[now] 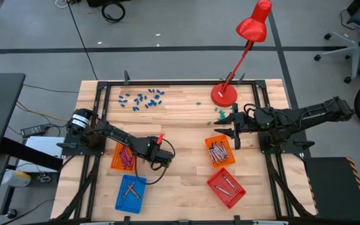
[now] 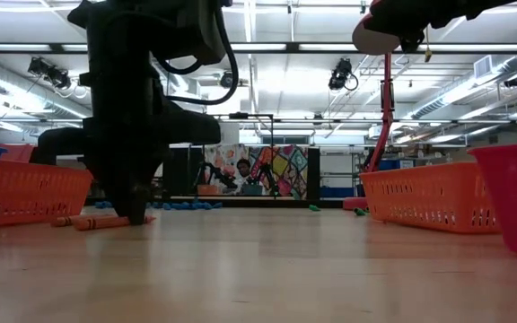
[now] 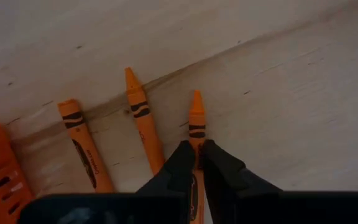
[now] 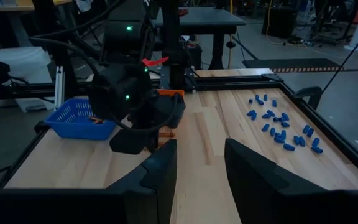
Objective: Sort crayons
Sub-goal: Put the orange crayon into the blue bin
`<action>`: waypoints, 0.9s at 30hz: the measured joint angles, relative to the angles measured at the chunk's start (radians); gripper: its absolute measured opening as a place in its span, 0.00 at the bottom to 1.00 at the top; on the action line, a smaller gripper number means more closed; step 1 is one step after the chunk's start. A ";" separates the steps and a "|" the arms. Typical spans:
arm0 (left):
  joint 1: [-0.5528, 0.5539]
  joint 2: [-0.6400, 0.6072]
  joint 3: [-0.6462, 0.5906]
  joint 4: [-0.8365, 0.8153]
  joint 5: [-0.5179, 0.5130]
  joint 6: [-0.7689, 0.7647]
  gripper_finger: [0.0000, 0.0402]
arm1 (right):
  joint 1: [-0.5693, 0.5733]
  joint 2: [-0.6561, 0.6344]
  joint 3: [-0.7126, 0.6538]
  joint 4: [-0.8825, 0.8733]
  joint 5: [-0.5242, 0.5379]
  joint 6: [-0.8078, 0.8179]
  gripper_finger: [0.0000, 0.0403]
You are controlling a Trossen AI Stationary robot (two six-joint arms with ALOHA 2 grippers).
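Note:
Three orange crayons lie side by side on the wooden table in the left wrist view. My left gripper (image 3: 196, 163) is down on the table at the rightmost one (image 3: 196, 121), shut on it. It also shows in the high view (image 1: 165, 157), just right of the left orange basket (image 1: 114, 157), and in the low view (image 2: 135, 213). The other two crayons (image 3: 143, 124) (image 3: 82, 146) lie free beside it. My right gripper (image 4: 197, 165) is open and empty, held above the table near the lamp base (image 1: 224, 95). My left gripper pinches the orange crayon's paper-wrapped shaft (image 3: 196, 146) between its two fingers, behind the black band, one finger on each long side. The fingers come from above, pointing down. The crayon lies flat on the table, its tip pointing away from the fingers.
A blue basket (image 1: 130, 192) stands at the near left. An orange basket (image 1: 219, 152) and a red basket (image 1: 225, 186), both with crayons in them, stand at the right. Several blue pieces (image 1: 142, 99) lie at the far left, green ones (image 1: 220, 113) by the red lamp.

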State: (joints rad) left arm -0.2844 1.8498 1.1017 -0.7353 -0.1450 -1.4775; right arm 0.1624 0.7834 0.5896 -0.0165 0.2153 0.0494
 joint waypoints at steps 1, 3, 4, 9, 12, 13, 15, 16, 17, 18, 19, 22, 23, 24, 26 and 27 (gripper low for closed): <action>0.000 -0.005 0.006 -0.007 0.001 0.006 0.08 | 0.000 0.000 0.000 0.000 0.000 0.000 0.35; 0.001 -0.008 0.017 -0.014 0.001 0.023 0.09 | 0.000 0.000 0.000 0.000 0.000 0.000 0.35; 0.002 -0.007 0.026 -0.016 0.002 0.035 0.09 | 0.000 0.000 0.000 0.000 0.000 0.000 0.35; 0.001 -0.024 0.074 -0.022 0.007 0.079 0.09 | 0.000 0.000 0.000 -0.003 0.000 0.000 0.35; 0.002 -0.027 0.104 -0.031 0.003 0.087 0.09 | 0.000 0.000 0.000 -0.005 0.000 0.000 0.35; 0.002 -0.034 0.112 -0.034 0.001 0.092 0.09 | 0.000 0.000 0.000 -0.005 0.000 0.000 0.35; 0.001 -0.045 0.130 -0.052 0.001 0.109 0.09 | 0.000 0.000 0.000 -0.005 0.000 0.000 0.35; -0.001 -0.048 0.142 -0.051 0.002 0.111 0.09 | 0.000 0.000 0.000 -0.006 0.000 0.000 0.35; -0.005 -0.052 0.151 -0.066 0.002 0.112 0.09 | 0.000 0.000 0.000 -0.006 0.000 0.000 0.35; -0.009 -0.058 0.161 -0.091 0.001 0.112 0.09 | 0.000 0.000 0.000 -0.005 0.000 0.000 0.35; -0.014 -0.059 0.176 -0.107 0.002 0.112 0.09 | 0.000 0.000 0.000 -0.006 0.000 0.000 0.35; -0.041 -0.064 0.218 -0.161 0.002 0.110 0.09 | 0.000 0.000 0.000 -0.007 0.000 0.000 0.35; -0.053 -0.065 0.232 -0.186 0.002 0.110 0.09 | 0.000 0.000 0.000 -0.010 0.000 0.000 0.35; -0.067 -0.065 0.245 -0.197 0.006 0.107 0.09 | 0.000 0.000 0.000 -0.015 0.000 0.000 0.35; -0.097 -0.065 0.275 -0.234 0.017 0.087 0.09 | 0.000 0.000 0.000 -0.014 0.000 -0.001 0.35; -0.113 -0.065 0.289 -0.257 0.027 0.077 0.09 | 0.000 0.000 0.000 -0.015 0.000 -0.001 0.35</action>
State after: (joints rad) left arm -0.3973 1.7844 1.3904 -0.9927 -0.1177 -1.4003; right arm 0.1625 0.7834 0.5892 -0.0314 0.2157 0.0483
